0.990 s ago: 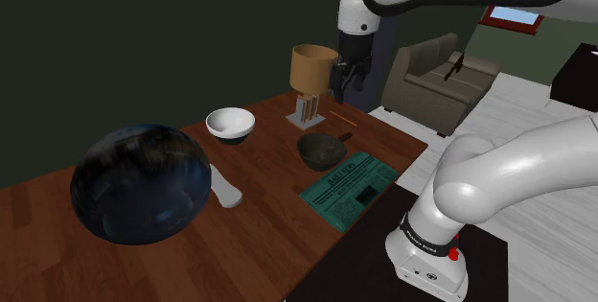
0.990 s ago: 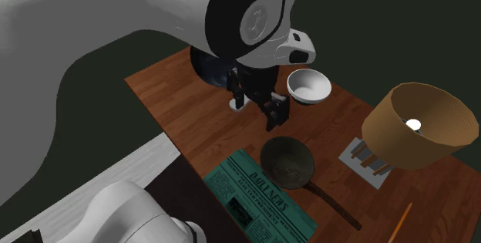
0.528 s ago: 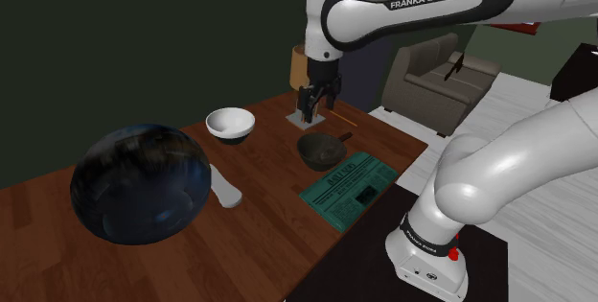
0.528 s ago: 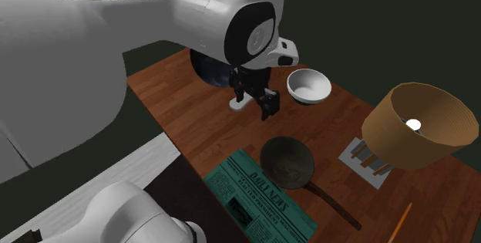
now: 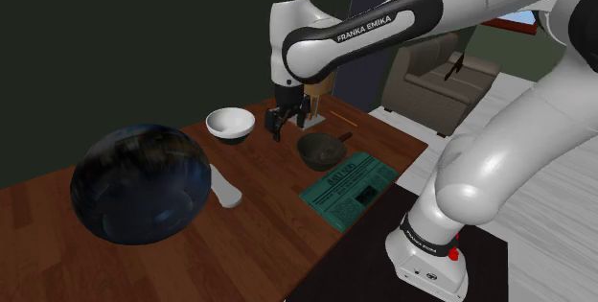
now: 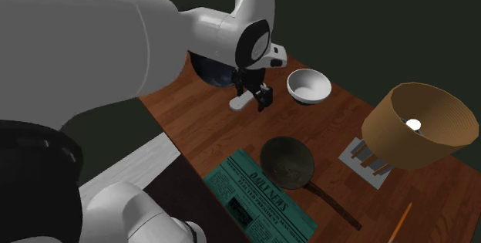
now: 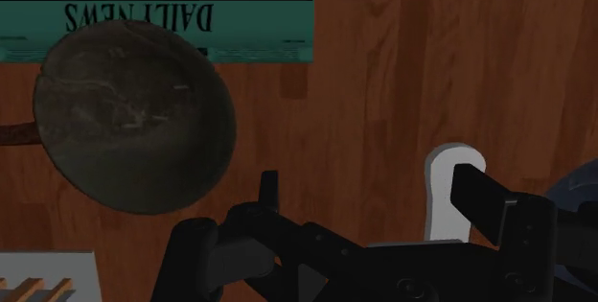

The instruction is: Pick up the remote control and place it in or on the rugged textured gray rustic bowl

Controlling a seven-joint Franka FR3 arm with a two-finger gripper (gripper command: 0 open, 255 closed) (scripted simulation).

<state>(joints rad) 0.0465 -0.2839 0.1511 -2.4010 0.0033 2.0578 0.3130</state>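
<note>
The remote control [image 5: 227, 192], a pale grey bar, lies flat on the wooden table [image 5: 251, 244] against the big dark globe [image 5: 139, 183]. It is off to one side of the claw [image 5: 285, 126] and below it, and in the wrist view its end [image 7: 438, 195] peeks out from behind one black finger, not between the two. The claw hangs over the table with its fingers wide apart and nothing in them. The dark grey bowl [image 5: 316, 149] sits on its other side, with a teal newspaper [image 5: 350, 187] beyond that and a white bowl [image 5: 230, 123] close by.

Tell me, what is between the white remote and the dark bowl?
Nothing but bare wooden table. The wrist view shows the remote and the dark bowl with plain wood between them.
</note>
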